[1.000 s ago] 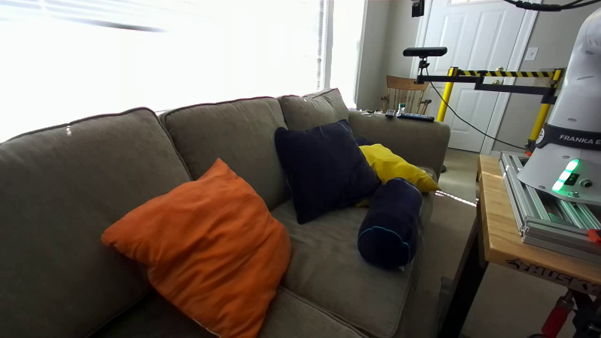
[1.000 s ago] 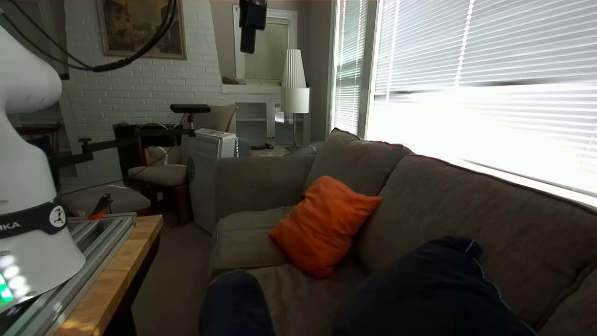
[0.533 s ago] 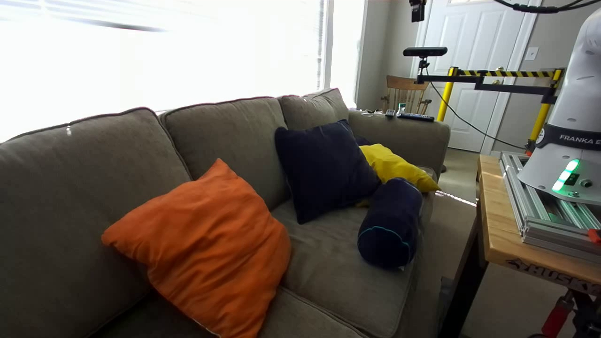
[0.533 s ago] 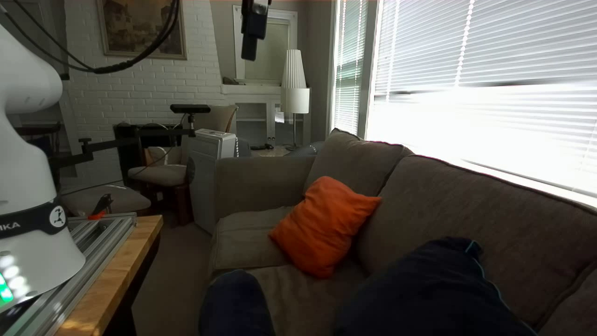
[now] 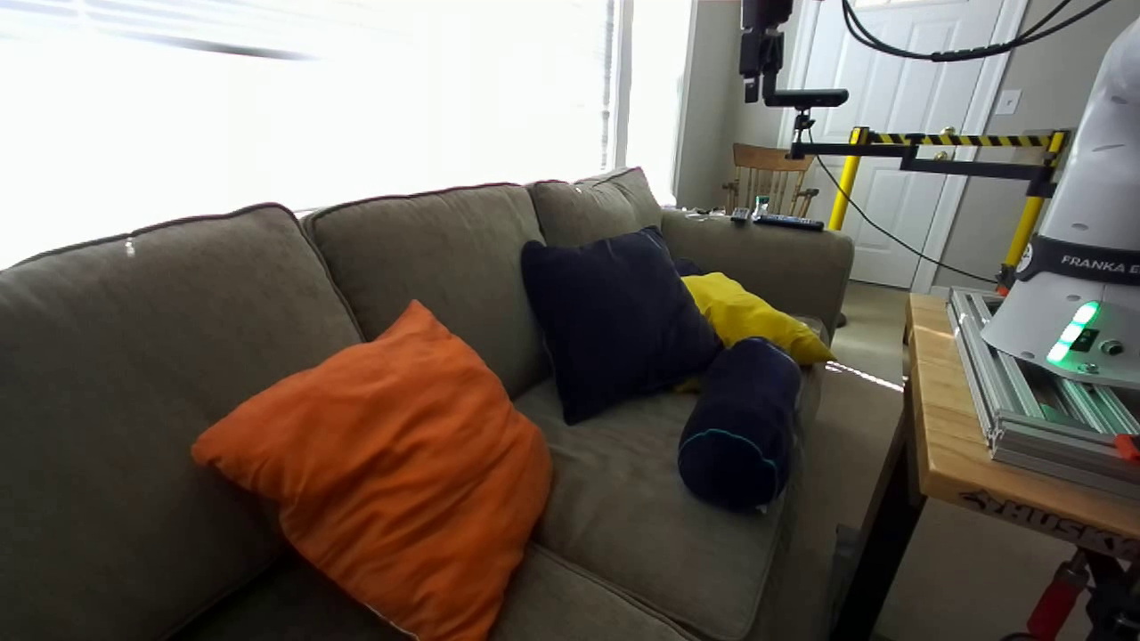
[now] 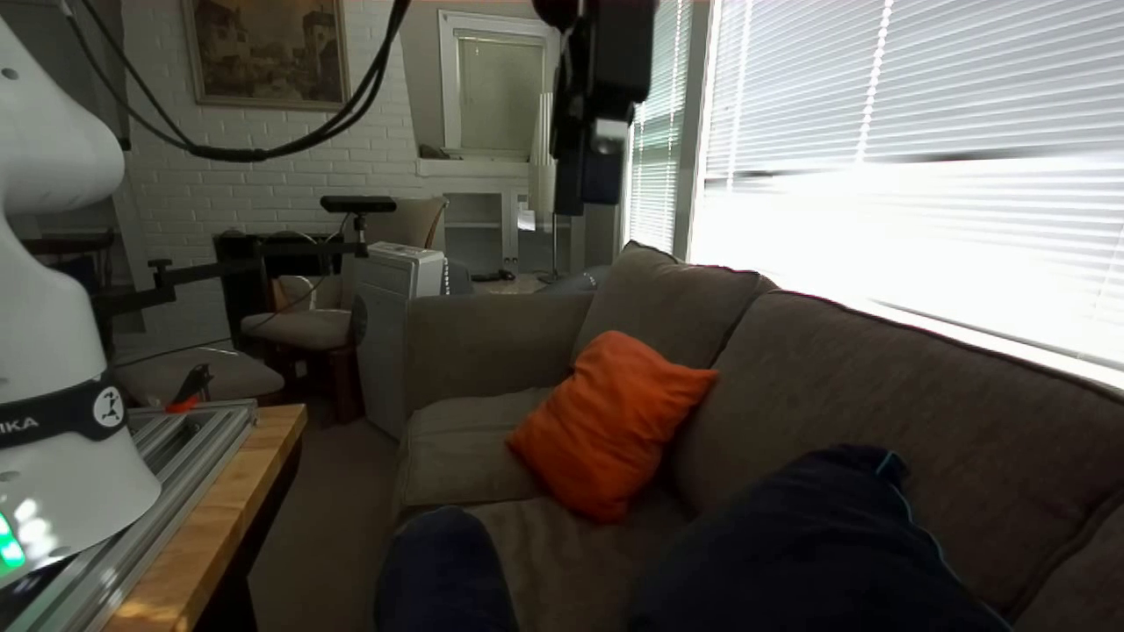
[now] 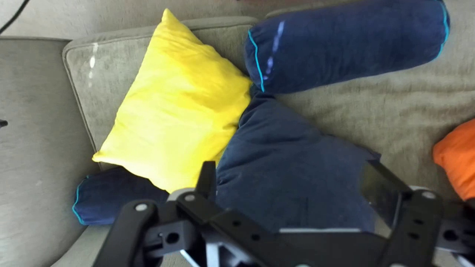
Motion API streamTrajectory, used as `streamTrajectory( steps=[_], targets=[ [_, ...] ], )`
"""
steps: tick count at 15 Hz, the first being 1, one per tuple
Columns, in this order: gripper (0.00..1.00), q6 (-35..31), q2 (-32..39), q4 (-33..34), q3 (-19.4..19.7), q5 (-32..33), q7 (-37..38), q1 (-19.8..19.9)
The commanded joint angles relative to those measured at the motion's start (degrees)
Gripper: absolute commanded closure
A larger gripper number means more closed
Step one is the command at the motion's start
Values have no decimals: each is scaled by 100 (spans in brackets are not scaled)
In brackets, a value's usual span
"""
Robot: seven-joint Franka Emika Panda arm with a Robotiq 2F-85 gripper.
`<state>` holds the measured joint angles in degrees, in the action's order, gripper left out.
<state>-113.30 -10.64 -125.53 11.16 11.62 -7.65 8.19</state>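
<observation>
- Lower in both exterior views than half a second ago, and shifted toward the window — the end effector has moved; everything on the sofa lies as it did.
- Nearest is the navy square cushion, below the end effector and apart from it; in the wrist view it fills most of the space between the fingers, which stand spread wide, pinching nothing.
- Leaning on the sofa's back, the navy square cushion is too squarish for a clear long axis; one corner points toward the seat's front edge.
- By that corner lies the navy bolster, its long axis running along the sofa.
- Against its armrest side sits the yellow cushion, partly covering what looks like a second bolster.
- Off its opposite side, apart, rests the orange cushion.
- Behind it — the bright window; out front, across the carpet, a wooden tabletop bearing the arm.
</observation>
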Motion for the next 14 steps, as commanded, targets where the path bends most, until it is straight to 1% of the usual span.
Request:
streamTrajectory(
  steps=[1,4,5,6,7,9,14],
  targets=[
    [0,-621,720,370,37,23,-205,83],
    [0,-941,1140,595,5,-98,-351,84],
    [0,-936,1275,694,-11,-150,-419,82],
    [0,-685,1409,839,-37,-222,-504,75],
    [0,-878,1065,462,-45,-45,-232,92],
    [0,-876,1165,505,-57,-47,-239,91],
    [0,-876,1134,505,-56,-48,-239,91]
  ],
)
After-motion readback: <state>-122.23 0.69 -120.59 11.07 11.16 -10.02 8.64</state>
